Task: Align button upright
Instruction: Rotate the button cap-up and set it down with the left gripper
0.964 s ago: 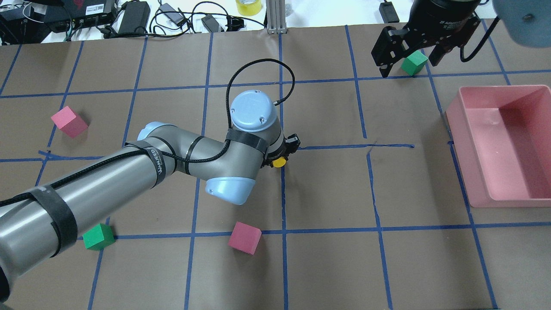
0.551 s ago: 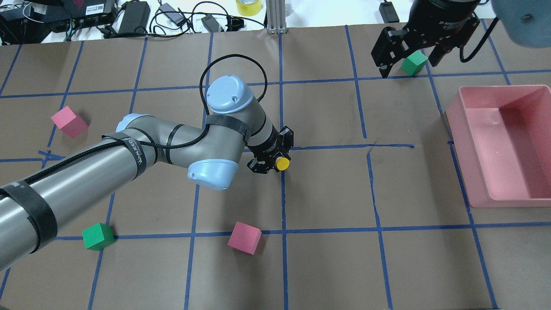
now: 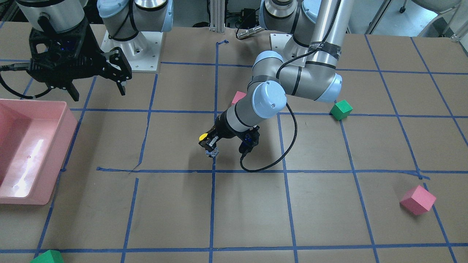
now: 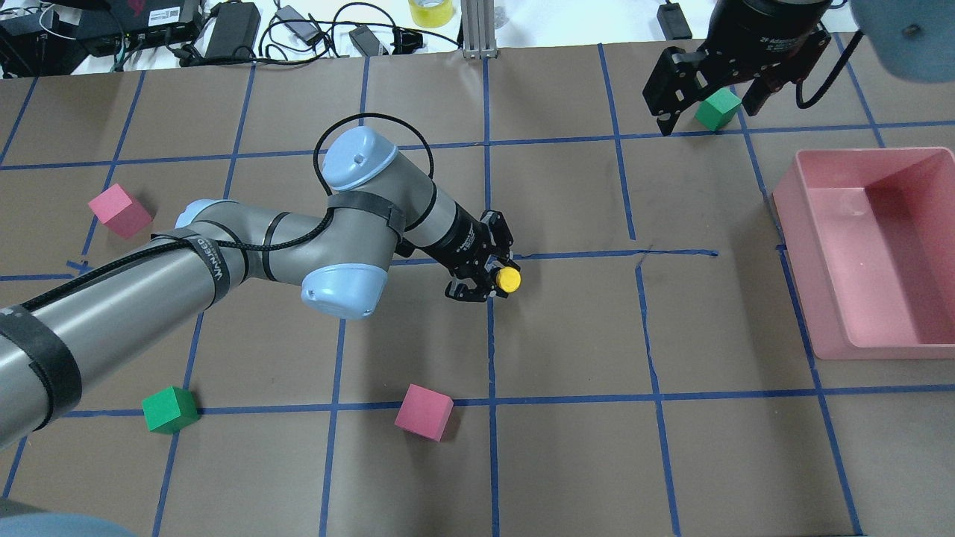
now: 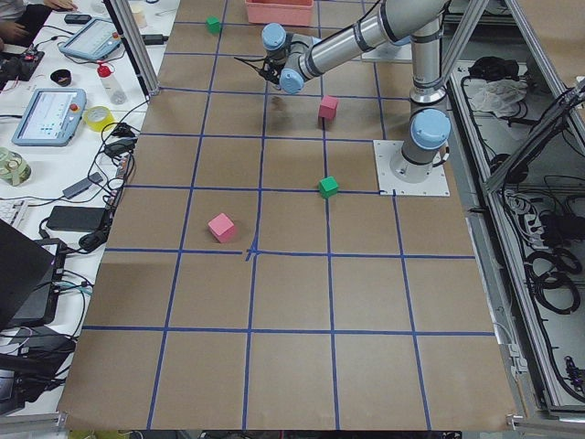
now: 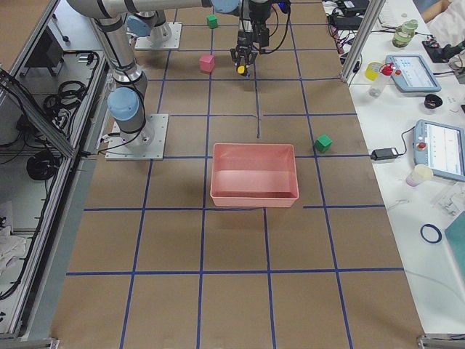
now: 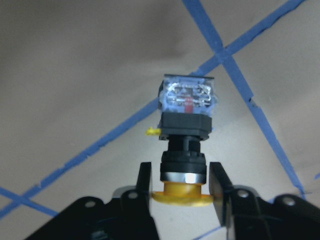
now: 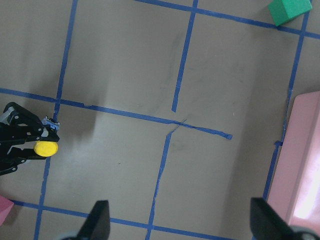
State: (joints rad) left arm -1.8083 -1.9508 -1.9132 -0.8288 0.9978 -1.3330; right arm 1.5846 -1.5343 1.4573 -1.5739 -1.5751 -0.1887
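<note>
Button [image 7: 185, 145]: round yellow mushroom cap, silver collar, black neck and housing, translucent blue-grey end block with a red mark. Clamped at the neck, just under the cap, in the left claw [image 7: 181, 171]. Cap uppermost, body tilted down toward the surface [image 7: 75, 75] near a blue tape crossing [image 7: 220, 61]; clear of the surface.

From the bench centre toward the right end I see bare paper up to the pink bin [image 4: 865, 253], which walls off that edge. My left arm [image 4: 224, 261] lies from the robot-side left corner to the centre — no passing through there — with the left gripper [image 4: 492, 280] clamped on the button [image 4: 509, 280]. One pink cube [image 4: 424, 412] sits behind it toward the robot-side edge. The right gripper [image 4: 707, 101], fingers spread, hangs high over bare paper between the button and the pink bin.
</note>
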